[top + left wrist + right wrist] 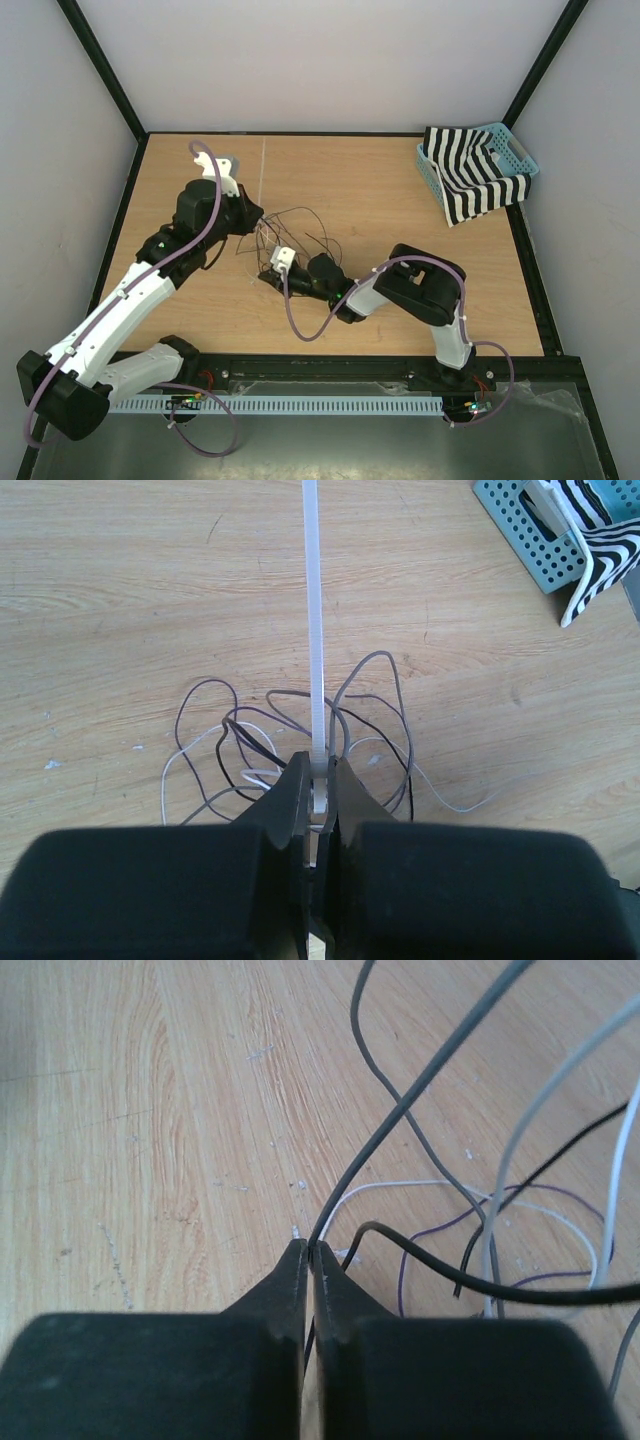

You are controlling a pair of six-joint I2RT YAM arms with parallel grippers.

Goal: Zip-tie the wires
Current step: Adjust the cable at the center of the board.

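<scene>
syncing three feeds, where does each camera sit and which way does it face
Top external: above and behind the bases, looking down at the table; both arms show, left gripper and right gripper among the wires.
Left wrist: on that wrist, looking along its fingers, shut on the zip tie.
Right wrist: on that wrist, looking along its fingers, pinching one of the wires.
Shared: top and left wrist both show the basket.

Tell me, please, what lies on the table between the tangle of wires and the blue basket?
Nothing lies there: in the top external view, only bare wooden table separates the wires from the basket.
</scene>
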